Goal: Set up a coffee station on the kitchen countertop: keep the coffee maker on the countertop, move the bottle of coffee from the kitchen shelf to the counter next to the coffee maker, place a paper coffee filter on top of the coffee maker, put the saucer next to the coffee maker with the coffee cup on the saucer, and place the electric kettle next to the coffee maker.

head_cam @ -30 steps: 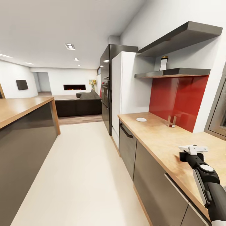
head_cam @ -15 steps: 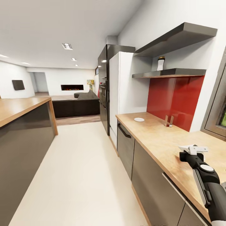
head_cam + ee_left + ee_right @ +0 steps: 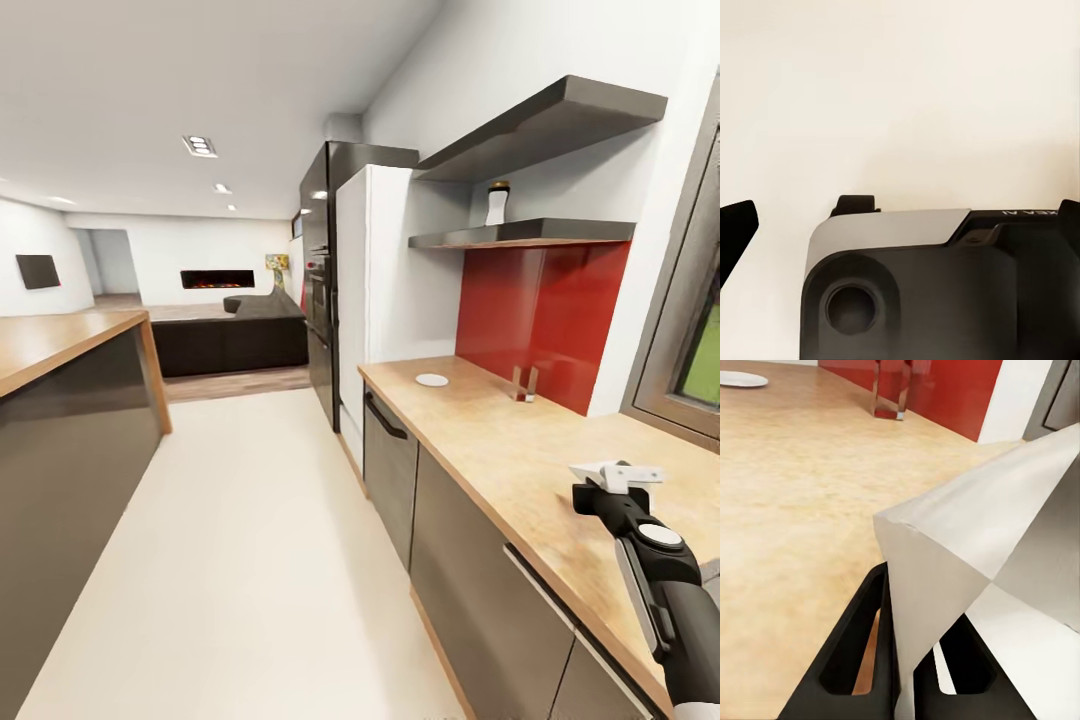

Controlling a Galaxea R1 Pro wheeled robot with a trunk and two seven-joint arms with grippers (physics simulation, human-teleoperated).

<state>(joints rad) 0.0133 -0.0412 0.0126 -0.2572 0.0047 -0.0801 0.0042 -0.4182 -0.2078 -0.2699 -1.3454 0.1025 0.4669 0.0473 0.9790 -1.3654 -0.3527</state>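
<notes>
Paper filter in hand, coffee station barely begun.
Right gripper (image 3: 904,660) pinches the paper filter (image 3: 975,577) above the countertop (image 3: 520,455); left gripper's state can't be told. Saucer (image 3: 432,380) sits farther along, bottle (image 3: 497,203) waits on the shelf (image 3: 540,232).

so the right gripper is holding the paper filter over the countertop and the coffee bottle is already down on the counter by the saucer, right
Not quite: the bottle of coffee stands on the kitchen shelf, as the head view shows. The right gripper does hold the paper coffee filter over the kitchen countertop, where the saucer lies.
</notes>
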